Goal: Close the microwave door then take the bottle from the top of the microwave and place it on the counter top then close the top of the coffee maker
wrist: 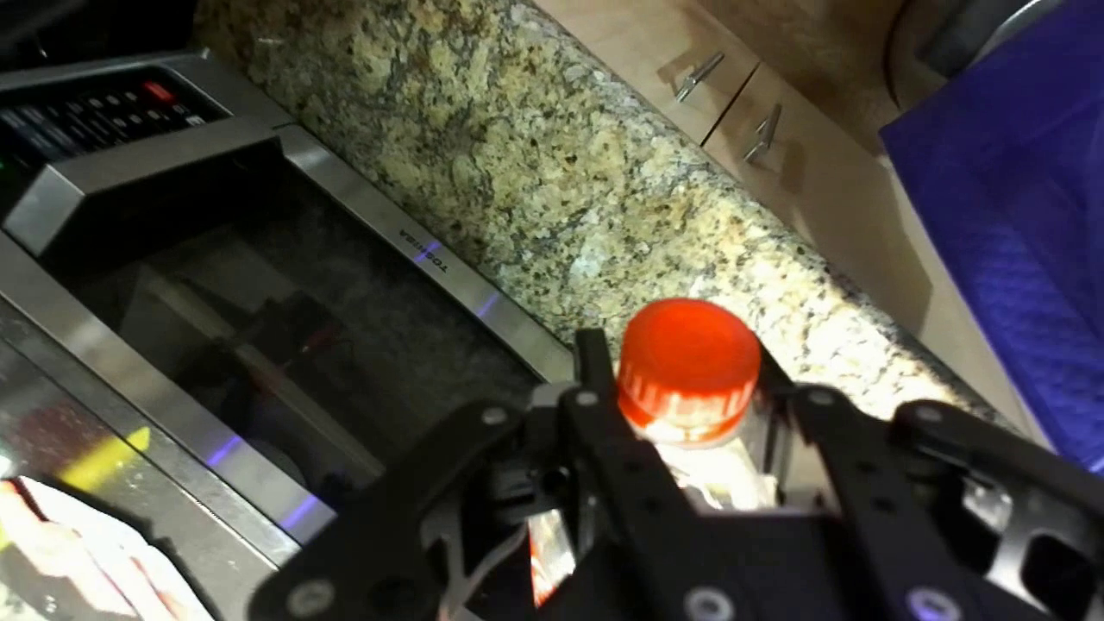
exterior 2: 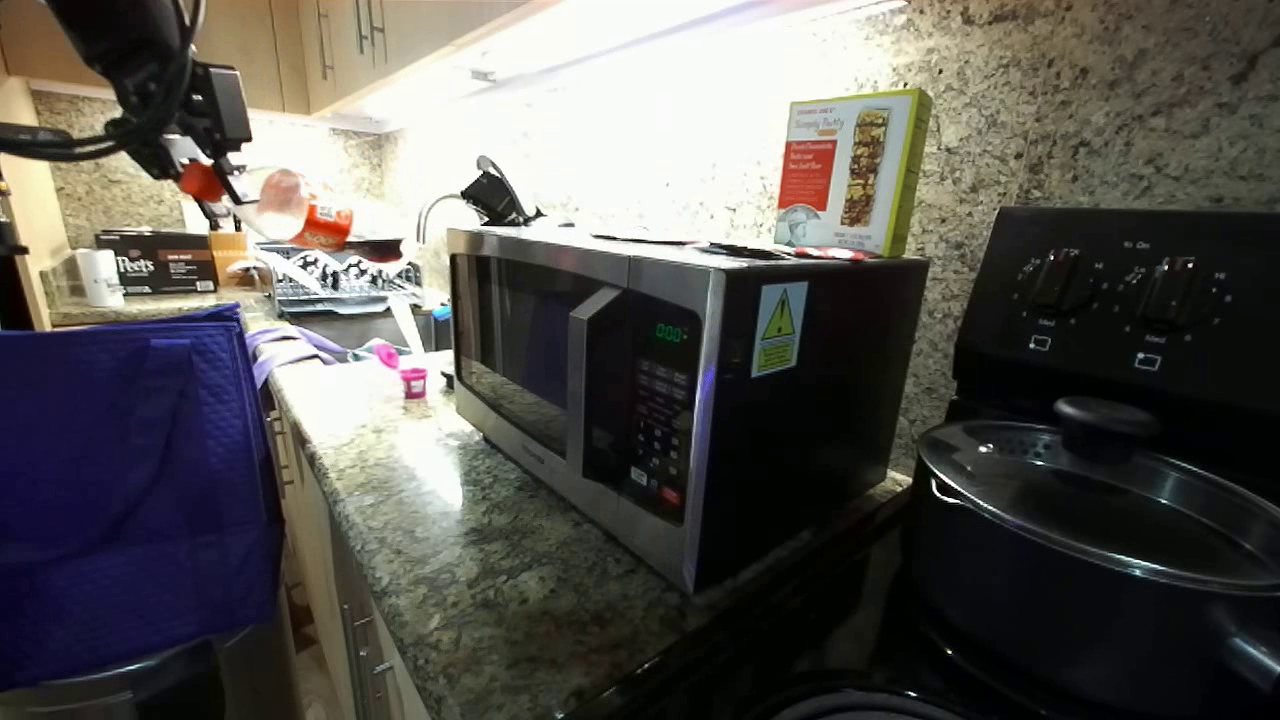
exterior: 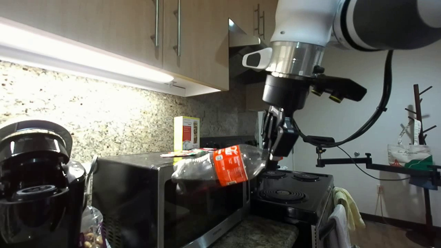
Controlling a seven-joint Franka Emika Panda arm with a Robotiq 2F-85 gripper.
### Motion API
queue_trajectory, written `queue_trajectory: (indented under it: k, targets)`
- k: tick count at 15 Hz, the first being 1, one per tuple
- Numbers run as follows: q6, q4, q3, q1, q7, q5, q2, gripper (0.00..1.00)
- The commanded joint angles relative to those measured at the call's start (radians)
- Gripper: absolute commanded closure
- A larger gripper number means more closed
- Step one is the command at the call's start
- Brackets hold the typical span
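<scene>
One bottle (exterior: 230,166) in midair, gripped at the neck end, near the red cap (wrist: 687,366). Sits in the hand (exterior: 270,153), drawn in tight on it from both sides. Lies nearly level in an exterior view, base toward nine o'clock, neck toward three. Hangs apart from the microwave (exterior 2: 820,450), at its ten o'clock in an exterior view, higher than the desk (exterior 2: 480,560). See the microwave door (exterior 2: 520,350) closed flush and, toward one o'clock, a carton (exterior 2: 850,175) upright on top. Find the coffee maker (exterior: 32,220) at the microwave's nine o'clock in an exterior view, with the top of the coffee maker (exterior: 34,148) tilted up.
</scene>
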Motion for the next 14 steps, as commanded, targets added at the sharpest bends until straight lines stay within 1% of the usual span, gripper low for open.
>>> queue_trajectory:
  k: [1,2,3,5,7,8,9,12,14]
  targets:
    - [-0.005,0.009,-0.011,0.042,-0.155,-0.015,0.035,0.85]
    - [-0.001,0.017,-0.03,0.048,-0.215,-0.014,0.056,0.85]
    - [-0.004,0.0,-0.003,0.036,-0.119,0.0,0.024,0.63]
    - [-0.004,0.001,-0.016,0.04,-0.172,0.0,0.044,0.63]
    - [-0.004,0.003,-0.023,0.039,-0.187,0.0,0.054,0.63]
    - [0.029,0.001,-0.024,0.026,-0.202,-0.042,0.069,0.85]
    - [0.06,-0.004,-0.036,0.027,-0.241,-0.062,0.082,0.85]
    - [0.256,-0.017,-0.094,0.033,-0.398,-0.104,0.163,0.85]
    - [0.388,-0.02,-0.144,0.041,-0.515,-0.069,0.228,0.85]
